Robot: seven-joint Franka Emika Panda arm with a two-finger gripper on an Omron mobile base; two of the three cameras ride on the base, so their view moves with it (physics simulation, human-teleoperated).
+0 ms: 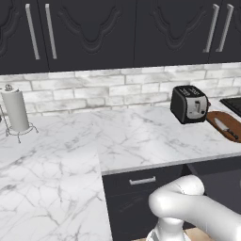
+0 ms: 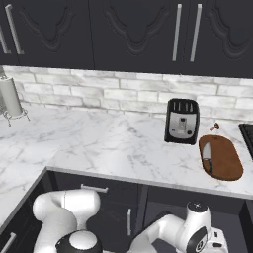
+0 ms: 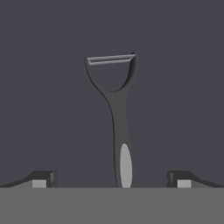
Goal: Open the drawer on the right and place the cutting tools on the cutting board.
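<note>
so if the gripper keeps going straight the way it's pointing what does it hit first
Most likely the peeler, which lies centred between the open gripper fingertips on the dark grey drawer floor. How far off it is can't be judged from the hand view.

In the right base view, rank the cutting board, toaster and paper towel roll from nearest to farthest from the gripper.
From the gripper, low at right:
1. Cutting board, right end of counter.
2. Toaster, just left of it.
3. Paper towel roll, far left.
</note>
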